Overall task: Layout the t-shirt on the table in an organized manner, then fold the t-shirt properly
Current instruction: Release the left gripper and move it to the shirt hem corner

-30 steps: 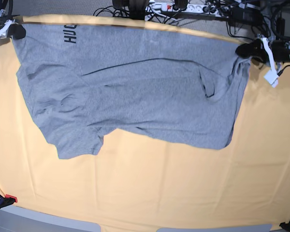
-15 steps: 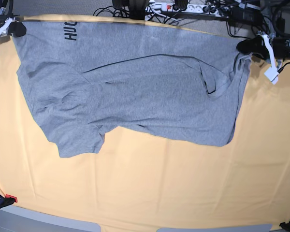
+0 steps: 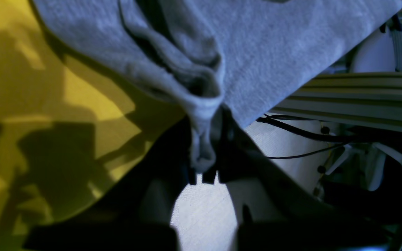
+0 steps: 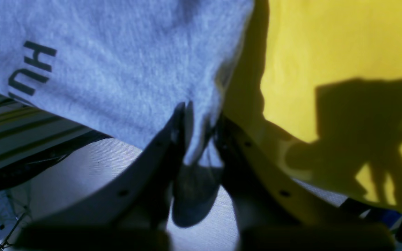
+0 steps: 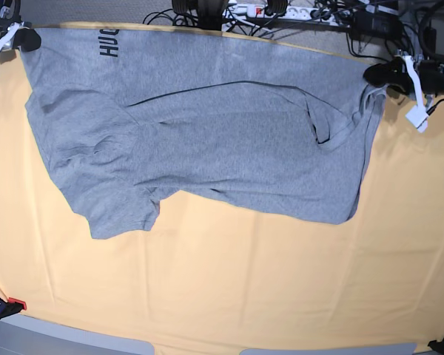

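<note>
T-shirt (image 5: 207,140): stretched wide along the far edge of the counter (image 5: 229,288), lettering near the right arm's corner, lower part rumpled.
Left gripper (image 3: 204,174): fingers pinched tight on a bunched corner of the t-shirt.
Right gripper (image 4: 201,139): fingers clamped on the opposite corner, cloth between them.

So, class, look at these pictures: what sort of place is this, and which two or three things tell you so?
Probably a robotics lab or workshop, not a home. A large table draped in yellow-orange cloth holds one grey t-shirt; cables and a power strip clutter the floor behind it; clamps sit at the table's near corners.
</note>
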